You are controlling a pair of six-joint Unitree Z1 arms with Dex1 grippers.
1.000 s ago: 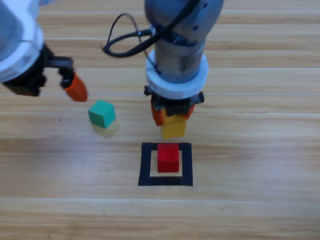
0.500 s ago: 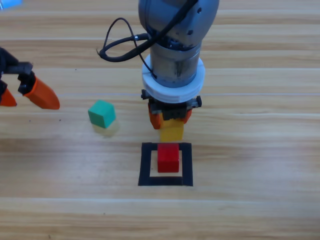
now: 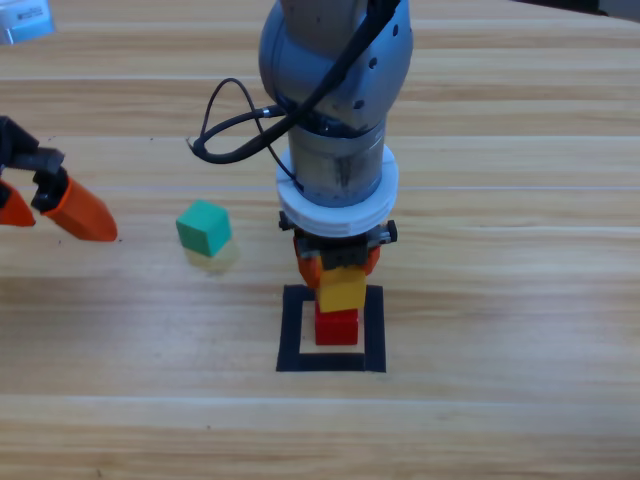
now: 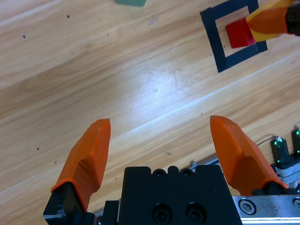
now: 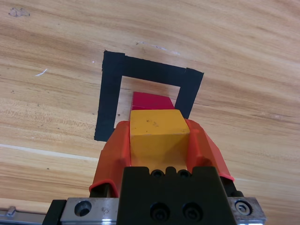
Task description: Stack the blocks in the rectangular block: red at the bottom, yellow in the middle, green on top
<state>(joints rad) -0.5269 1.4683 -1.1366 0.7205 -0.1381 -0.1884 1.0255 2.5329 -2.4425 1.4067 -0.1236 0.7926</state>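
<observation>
Yellow cube point(image 3: 343, 289) pinched in my right hand point(image 3: 340, 262), directly over red cube point(image 3: 337, 326); can't tell if touching. Red sits inside black tape square point(image 3: 291, 330) on tabletop point(image 3: 500, 300). Green cube point(image 3: 204, 228) well apart to left. My left hand point(image 3: 50, 205) at left edge, jaws spread, holding nothing.

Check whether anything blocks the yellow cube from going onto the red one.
Nothing visible does. The right gripper holds the yellow cube directly over the red cube inside the black tape outline. The green cube sits well off to the side, near the open left gripper.
</observation>
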